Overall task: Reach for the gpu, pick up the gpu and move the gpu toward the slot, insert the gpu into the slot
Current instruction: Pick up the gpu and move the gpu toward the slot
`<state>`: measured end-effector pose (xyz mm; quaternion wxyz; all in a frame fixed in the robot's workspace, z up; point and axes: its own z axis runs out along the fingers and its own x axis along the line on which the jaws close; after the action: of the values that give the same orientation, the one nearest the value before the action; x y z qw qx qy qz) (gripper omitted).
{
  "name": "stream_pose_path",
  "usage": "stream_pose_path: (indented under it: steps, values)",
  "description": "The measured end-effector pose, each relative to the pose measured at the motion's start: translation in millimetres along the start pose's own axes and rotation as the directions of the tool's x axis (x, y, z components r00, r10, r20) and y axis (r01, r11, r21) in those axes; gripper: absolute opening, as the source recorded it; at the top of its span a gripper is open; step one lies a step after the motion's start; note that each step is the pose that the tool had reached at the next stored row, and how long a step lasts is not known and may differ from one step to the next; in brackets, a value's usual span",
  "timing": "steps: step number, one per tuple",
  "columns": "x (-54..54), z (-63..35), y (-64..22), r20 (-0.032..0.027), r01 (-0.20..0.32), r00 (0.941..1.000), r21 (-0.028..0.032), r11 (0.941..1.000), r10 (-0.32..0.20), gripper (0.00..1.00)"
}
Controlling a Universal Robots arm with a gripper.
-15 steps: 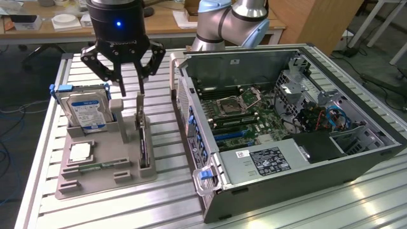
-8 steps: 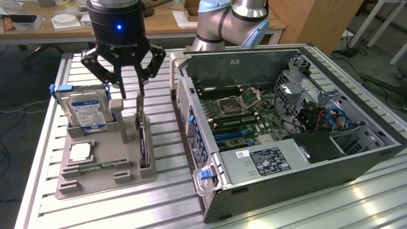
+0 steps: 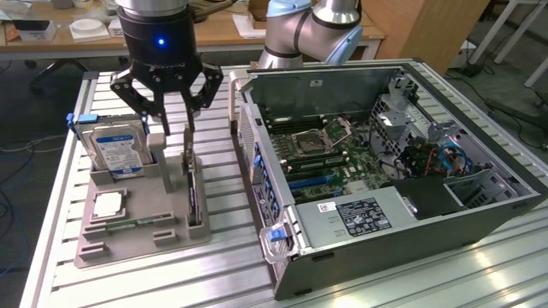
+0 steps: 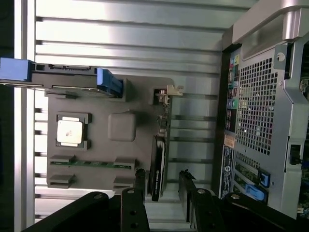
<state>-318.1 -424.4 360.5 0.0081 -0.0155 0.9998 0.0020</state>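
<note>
Gripper (image 3: pixel 177 119): hovering with fingers spread wide, just above gpu (image 3: pixel 194 196)
Gray holder (image 3: pixel 128 247): keeping gpu standing on edge

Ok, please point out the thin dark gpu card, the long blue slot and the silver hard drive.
Thin dark gpu card (image 4: pixel 157 164): wrist view, dark top edge.
Long blue slot (image 3: pixel 310 182): exterior view, strip's middle.
Silver hard drive (image 3: pixel 120 151): exterior view, blue-white label.

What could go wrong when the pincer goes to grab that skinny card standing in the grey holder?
The gpu stands thin on its edge, so the open pincer above it could come down off-centre and knock it crooked. The hard drive stands close by in the same grey holder; the pincer might bump it.
</note>
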Motion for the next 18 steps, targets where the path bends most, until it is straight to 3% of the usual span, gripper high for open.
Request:
stream_pose_path:
  steps: [18]
  values:
    - [0.2, 12.1, -0.2, 0.0, 0.0, 1.0, 0.0001, 1.0, 0.0, 0.41]
